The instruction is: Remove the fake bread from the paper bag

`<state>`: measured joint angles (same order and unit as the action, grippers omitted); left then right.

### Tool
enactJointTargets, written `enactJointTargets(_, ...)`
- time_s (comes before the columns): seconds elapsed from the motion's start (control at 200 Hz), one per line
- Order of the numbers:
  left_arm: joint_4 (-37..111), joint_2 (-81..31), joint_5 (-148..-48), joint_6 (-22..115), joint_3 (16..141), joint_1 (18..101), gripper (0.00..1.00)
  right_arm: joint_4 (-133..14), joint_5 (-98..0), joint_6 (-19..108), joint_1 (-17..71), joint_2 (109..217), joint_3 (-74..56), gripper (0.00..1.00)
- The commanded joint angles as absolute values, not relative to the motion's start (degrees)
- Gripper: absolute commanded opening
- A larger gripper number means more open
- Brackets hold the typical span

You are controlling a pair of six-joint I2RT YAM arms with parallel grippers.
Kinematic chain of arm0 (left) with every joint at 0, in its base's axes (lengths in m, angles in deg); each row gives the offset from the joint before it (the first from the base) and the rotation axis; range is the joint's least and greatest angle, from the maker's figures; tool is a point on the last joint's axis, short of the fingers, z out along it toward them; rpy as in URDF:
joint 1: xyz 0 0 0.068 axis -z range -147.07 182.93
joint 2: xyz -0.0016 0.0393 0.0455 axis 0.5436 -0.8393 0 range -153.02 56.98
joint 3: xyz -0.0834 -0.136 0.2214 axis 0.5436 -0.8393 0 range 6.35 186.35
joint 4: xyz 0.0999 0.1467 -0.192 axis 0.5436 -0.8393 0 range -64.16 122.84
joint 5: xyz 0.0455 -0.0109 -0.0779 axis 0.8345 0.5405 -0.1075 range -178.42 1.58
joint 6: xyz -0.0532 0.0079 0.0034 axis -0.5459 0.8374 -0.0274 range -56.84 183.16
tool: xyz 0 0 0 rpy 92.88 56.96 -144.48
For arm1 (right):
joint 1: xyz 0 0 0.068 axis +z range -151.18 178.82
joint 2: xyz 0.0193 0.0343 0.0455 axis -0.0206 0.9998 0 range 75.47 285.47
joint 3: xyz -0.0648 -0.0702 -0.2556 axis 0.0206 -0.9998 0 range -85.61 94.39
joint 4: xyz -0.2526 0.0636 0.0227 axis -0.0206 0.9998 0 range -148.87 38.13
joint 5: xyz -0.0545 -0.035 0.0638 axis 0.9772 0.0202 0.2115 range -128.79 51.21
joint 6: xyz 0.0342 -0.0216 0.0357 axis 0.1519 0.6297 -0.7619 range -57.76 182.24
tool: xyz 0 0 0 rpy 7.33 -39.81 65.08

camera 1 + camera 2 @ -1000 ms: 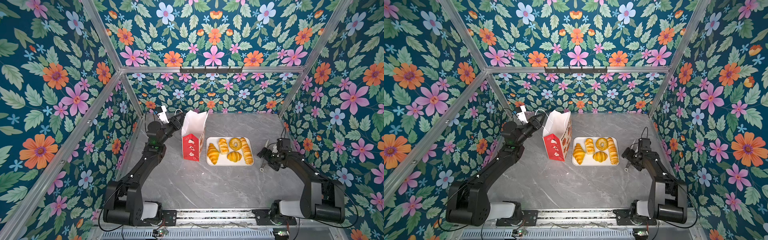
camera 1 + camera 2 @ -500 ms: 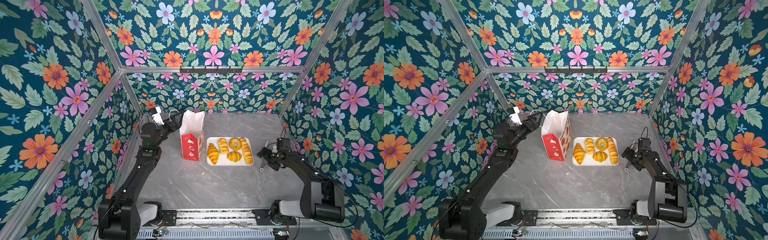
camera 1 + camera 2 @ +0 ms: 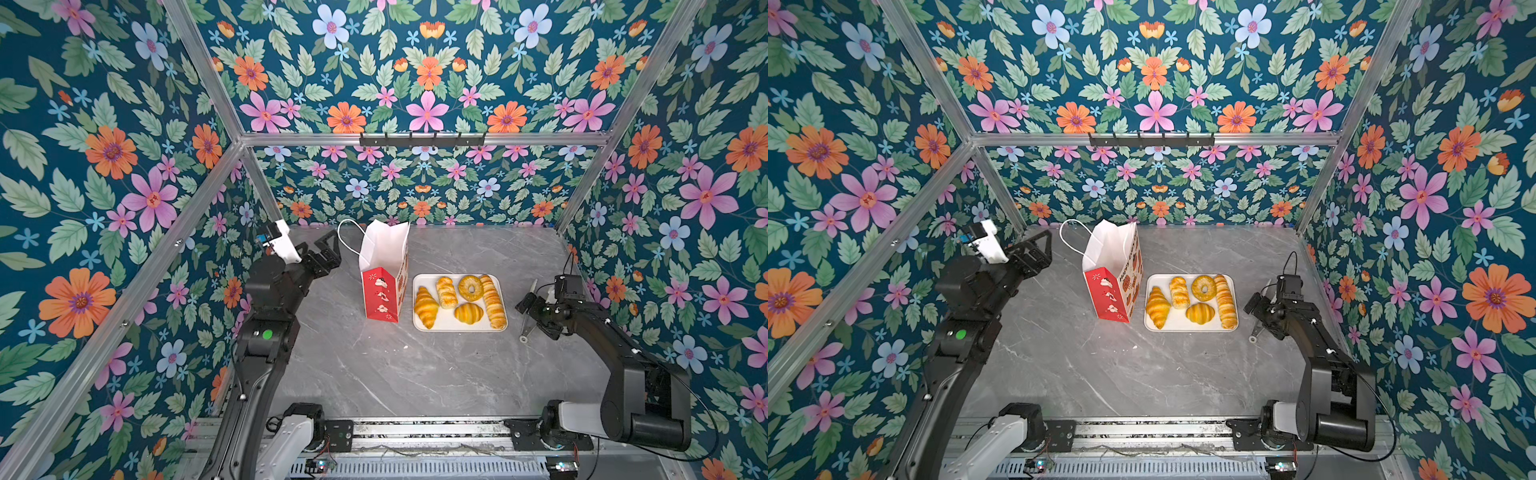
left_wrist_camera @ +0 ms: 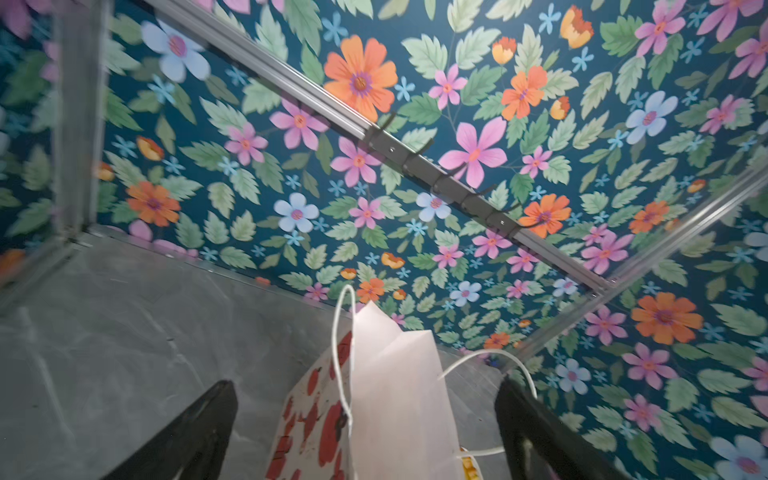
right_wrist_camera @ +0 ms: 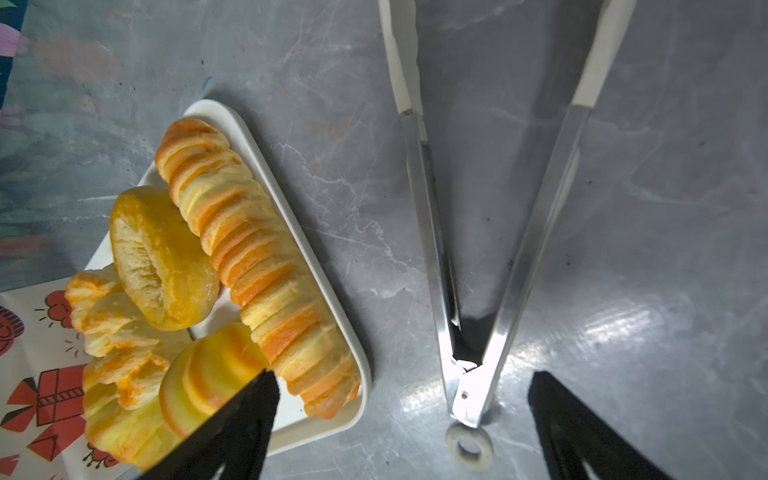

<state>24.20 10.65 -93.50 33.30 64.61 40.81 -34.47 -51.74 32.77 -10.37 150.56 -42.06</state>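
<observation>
The paper bag (image 3: 384, 282) (image 3: 1115, 286) stands upright at mid table, red below and white above, with a white cord handle looping left. My left gripper (image 3: 332, 251) (image 3: 1045, 251) hangs open to its left, apart from it; in the left wrist view the bag (image 4: 395, 395) shows between the spread fingers (image 4: 199, 432). The fake bread lies on a white tray (image 3: 446, 322) right of the bag: croissant (image 3: 426, 306), short roll (image 3: 446, 292), donut (image 3: 470, 287), long stick (image 3: 492, 301) and bun (image 3: 468, 312). My right gripper (image 3: 534, 316) (image 5: 403, 378) is open and empty.
Metal tongs (image 3: 528, 311) (image 5: 490, 232) lie open on the grey table just right of the tray, under my right gripper. Flowered walls with aluminium posts close in three sides. A hook rail (image 3: 422, 139) runs along the back wall.
My left gripper has opened, let go of the bag's top edge and drawn back to the left. The bag stands on its own. The right arm has not moved.
</observation>
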Motion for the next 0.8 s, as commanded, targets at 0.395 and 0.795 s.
enactJointTargets(0.395, 48.0, 27.9, -62.4, 42.9, 22.9, 40.8, 1.00, -34.9, -36.2, 41.4, -1.8, 132.3, -43.4, 0.99)
enactJointTargets(0.795, 97.0, -17.5, -64.2, 60.1, 17.9, 39.8, 1.00, -47.7, -38.2, 45.3, -1.4, 123.1, -53.3, 0.99)
